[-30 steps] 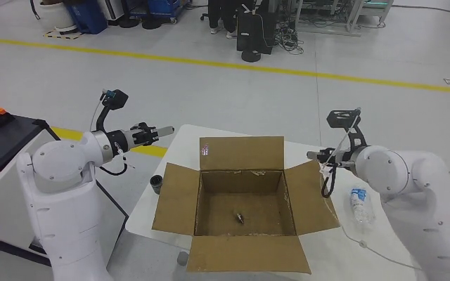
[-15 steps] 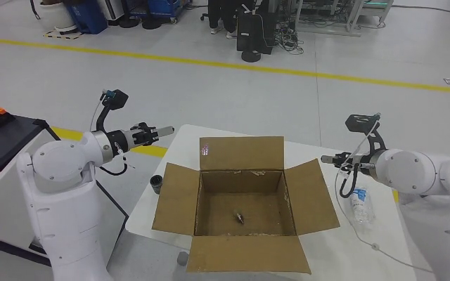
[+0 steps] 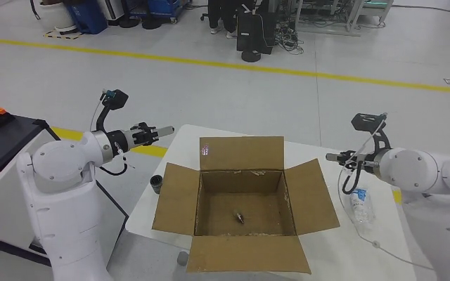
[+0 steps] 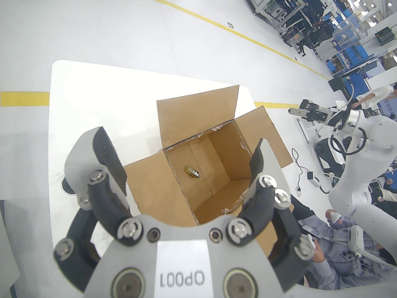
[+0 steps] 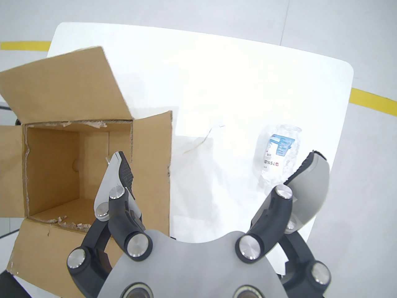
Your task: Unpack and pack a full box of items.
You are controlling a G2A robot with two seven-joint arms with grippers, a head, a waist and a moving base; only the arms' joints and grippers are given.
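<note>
"On your table [image 3: 344,253], what stood where?"
"Your box [image 3: 246,179] stood open at the middle, one small item [image 3: 240,217] on its floor; a bottle [image 3: 359,204] lay beside it; your left gripper [image 4: 180,139] and right gripper [image 5: 217,156] gaped wide, empty."

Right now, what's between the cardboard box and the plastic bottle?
Only white table, faintly scuffed, between cardboard box and plastic bottle; right wrist view shows it.

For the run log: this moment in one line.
box open, small item inside | bottle lying on table | left fingers open | right fingers open
</note>
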